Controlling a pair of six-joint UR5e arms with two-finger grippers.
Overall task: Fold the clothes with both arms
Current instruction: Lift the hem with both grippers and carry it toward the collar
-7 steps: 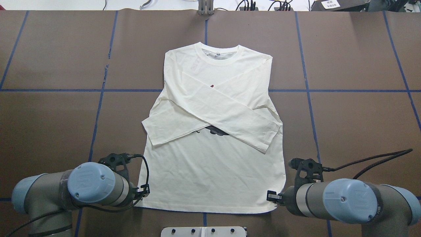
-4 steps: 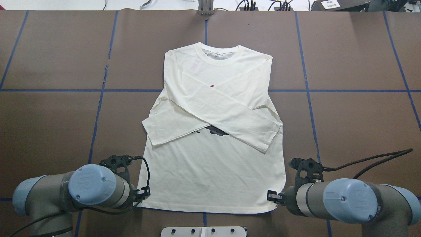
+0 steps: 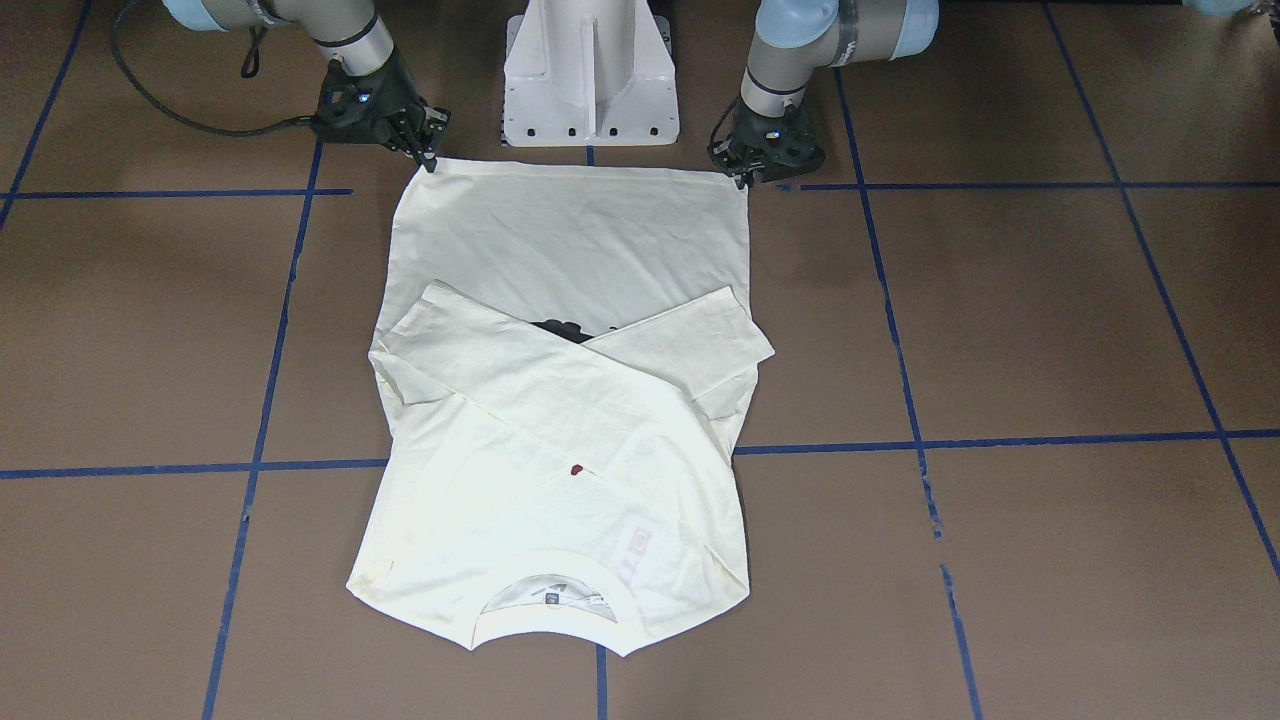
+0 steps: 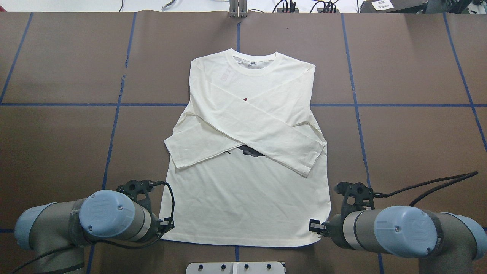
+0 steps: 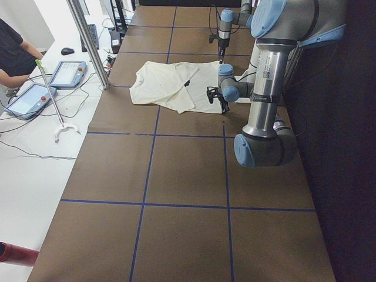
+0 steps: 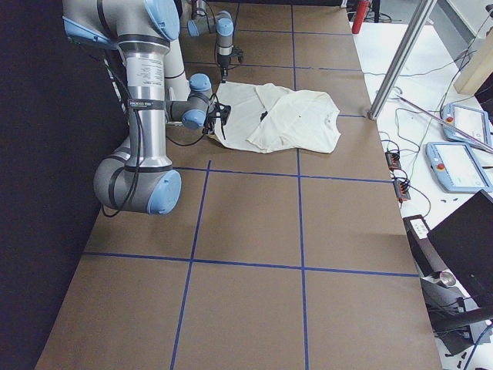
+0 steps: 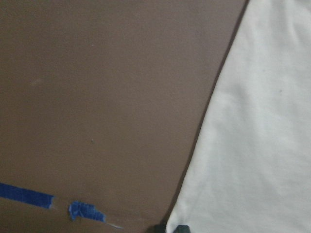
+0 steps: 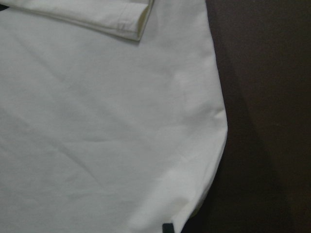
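The cream long-sleeved T-shirt (image 4: 247,201) lies flat on the brown table, collar at the far side and both sleeves crossed over the chest. A bit of the black cat print (image 4: 249,151) shows under the sleeves. My left gripper (image 4: 171,224) is at the near-left hem corner, and its dark fingertips (image 7: 167,228) stand close together at the cloth's corner. My right gripper (image 4: 315,227) is at the near-right hem corner, with a fingertip (image 8: 167,227) on the cloth edge. In the front-facing view the left gripper (image 3: 742,178) and the right gripper (image 3: 428,155) pinch the two hem corners of the T-shirt (image 3: 560,240).
The white pedestal base (image 3: 590,70) stands between the arms, just behind the hem. Blue tape lines (image 4: 114,125) cross the table. A black cable (image 4: 437,184) trails from the right wrist. Tablets (image 5: 64,73) and a metal post (image 5: 88,41) stand beyond the far table edge.
My left arm has moved slightly toward the robot's side at the hem corner. The right arm and the T-shirt have not moved.
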